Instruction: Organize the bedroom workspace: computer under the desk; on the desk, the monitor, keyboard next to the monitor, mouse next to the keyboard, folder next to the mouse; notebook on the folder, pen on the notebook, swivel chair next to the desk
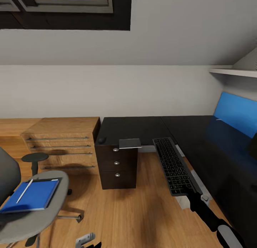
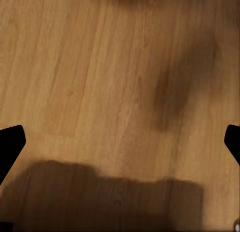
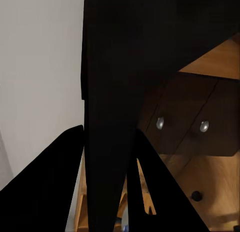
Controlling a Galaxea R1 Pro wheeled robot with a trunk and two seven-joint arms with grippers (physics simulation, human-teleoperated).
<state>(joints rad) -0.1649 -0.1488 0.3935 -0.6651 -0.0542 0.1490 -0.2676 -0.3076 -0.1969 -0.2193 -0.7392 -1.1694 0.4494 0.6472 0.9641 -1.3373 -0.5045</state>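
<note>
My right gripper (image 1: pixel 186 197) is shut on the near end of the keyboard (image 1: pixel 174 164), which hangs along the inner edge of the black desk (image 1: pixel 142 128). In the right wrist view the keyboard (image 3: pixel 110 81) is a dark slab between the fingers (image 3: pixel 50 192). The mouse (image 1: pixel 102 140) and the grey notebook (image 1: pixel 129 143) lie on the desk's near-left corner. The blue folder (image 1: pixel 34 196) rests on the swivel chair (image 1: pixel 57 205) with the pen (image 1: pixel 24 191) on it. My left gripper (image 2: pixel 120 142) is open over bare floor.
A black drawer unit (image 1: pixel 117 167) stands under the desk corner, with a low wooden chest of drawers to its left. The desk's blue back panel (image 1: pixel 237 112) and a wall shelf (image 1: pixel 232 72) are at the right. Wooden floor (image 1: pixel 135 212) lies between chair and desk.
</note>
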